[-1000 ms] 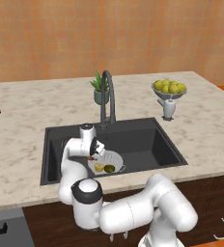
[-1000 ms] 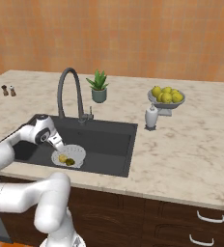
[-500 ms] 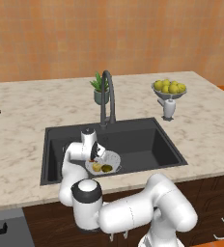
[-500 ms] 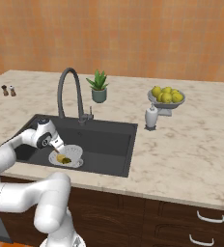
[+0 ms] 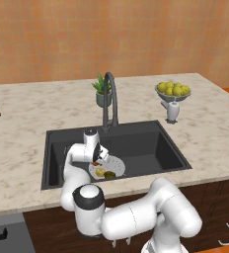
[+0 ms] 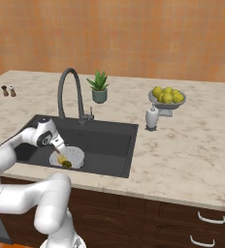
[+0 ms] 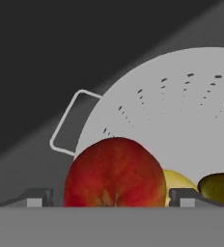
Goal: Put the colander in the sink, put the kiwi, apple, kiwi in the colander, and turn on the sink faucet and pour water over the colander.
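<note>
- In the hand view the gripper is low over the colander; its two fingertips stand wide on both sides of the apple, with a small gap on each side, so the jaws look open and not pressing the fruit
- The apple is red with a yellowish patch near its stem and sits inside the colander, at the rim close to one side handle
- Just beside the apple lies the yellowish kiwi, and next to it the dark olive kiwi; it has a small green and white sticker at the picture edge, too small to read
- The white colander rests on the floor of the dark sink, toward its front left
- Behind the sink stands the faucet, its spout arching over the basin
- On the counter farther right, a bowl of yellow fruits stands on a foot
</note>
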Controlling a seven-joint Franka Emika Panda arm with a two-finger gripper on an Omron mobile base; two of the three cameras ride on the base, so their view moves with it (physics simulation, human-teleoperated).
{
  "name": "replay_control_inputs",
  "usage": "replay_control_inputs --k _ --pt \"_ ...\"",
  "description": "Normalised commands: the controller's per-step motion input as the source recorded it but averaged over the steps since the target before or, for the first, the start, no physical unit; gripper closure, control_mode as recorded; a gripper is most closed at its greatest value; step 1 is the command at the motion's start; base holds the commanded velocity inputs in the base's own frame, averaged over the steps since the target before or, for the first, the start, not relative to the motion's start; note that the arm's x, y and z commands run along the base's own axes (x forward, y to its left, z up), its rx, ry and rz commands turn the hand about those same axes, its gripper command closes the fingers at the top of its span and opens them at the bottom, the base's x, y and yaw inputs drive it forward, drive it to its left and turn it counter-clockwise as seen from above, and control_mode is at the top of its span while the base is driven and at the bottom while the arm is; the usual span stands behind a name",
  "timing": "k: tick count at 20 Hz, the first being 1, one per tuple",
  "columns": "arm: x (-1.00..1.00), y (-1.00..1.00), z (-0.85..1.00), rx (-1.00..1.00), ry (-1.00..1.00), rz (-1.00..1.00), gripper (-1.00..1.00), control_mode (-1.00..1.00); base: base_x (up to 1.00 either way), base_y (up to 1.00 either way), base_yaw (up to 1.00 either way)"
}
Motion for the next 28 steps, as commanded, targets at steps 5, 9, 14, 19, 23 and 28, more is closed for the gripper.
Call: replay_control_inputs --k 5,9,14,19,23,28 --pt "-0.2 0.0 0.43 0.0 0.0 0.0 -1.0 -1.0 0.0 0.0 0.0" --pt "-0.67 0.27 0.51 -0.01 -0.07 0.01 -1.0 -1.0 0.0 0.0 0.0" --pt "-0.62 0.42 0.57 0.0 -0.04 0.12 -1.0 -1.0 0.0 0.0 0.0" --pt "-0.89 0.0 0.56 0.0 -0.04 0.12 -1.0 -1.0 0.0 0.0 0.0" --pt "-0.68 -0.06 0.4 0.0 -0.04 0.06 -1.0 -1.0 0.0 0.0 0.0" --pt "-0.47 -0.03 0.59 0.0 -0.05 0.02 -1.0 -1.0 0.0 0.0 0.0"
